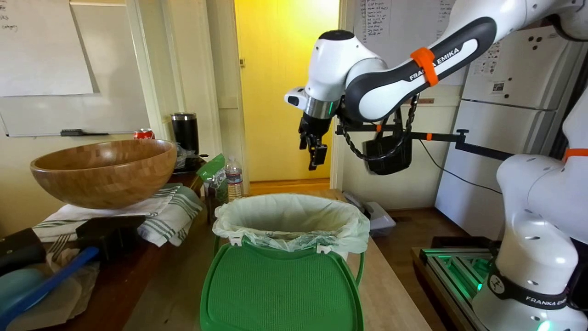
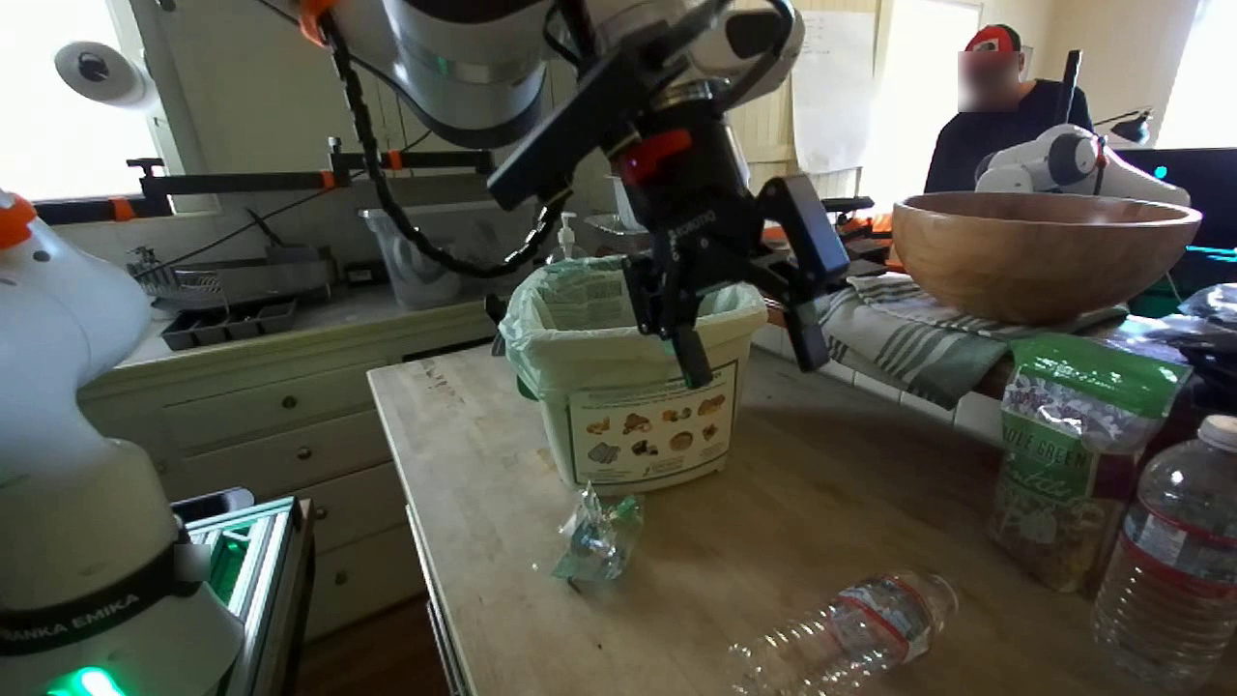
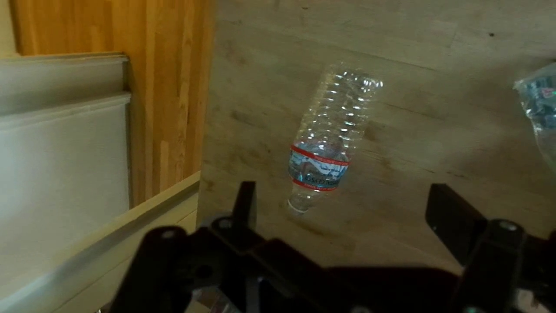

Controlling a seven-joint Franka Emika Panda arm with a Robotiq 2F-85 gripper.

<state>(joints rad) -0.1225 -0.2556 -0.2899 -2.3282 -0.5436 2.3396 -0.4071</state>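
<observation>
My gripper (image 1: 314,154) is open and empty, pointing down above the wooden table (image 2: 696,599). Its two black fingers are spread wide in an exterior view (image 2: 752,353) and in the wrist view (image 3: 343,200). A clear plastic bottle (image 2: 894,619) with a red-edged label lies on its side on the table. In the wrist view the bottle (image 3: 321,165) lies below and beyond the fingers, its neck toward the gripper, not touched. A crumpled clear wrapper (image 2: 597,536) lies near the bin; part of it shows in the wrist view (image 3: 545,100).
A lined white bin (image 2: 560,416) with a green lid (image 1: 282,289) hanging open stands on the table. An upright bottle (image 2: 1174,561) and green bag (image 2: 1073,464) stand nearby. A wooden bowl (image 1: 105,174) sits on striped towels (image 1: 172,216). A person (image 2: 1000,106) stands in the background.
</observation>
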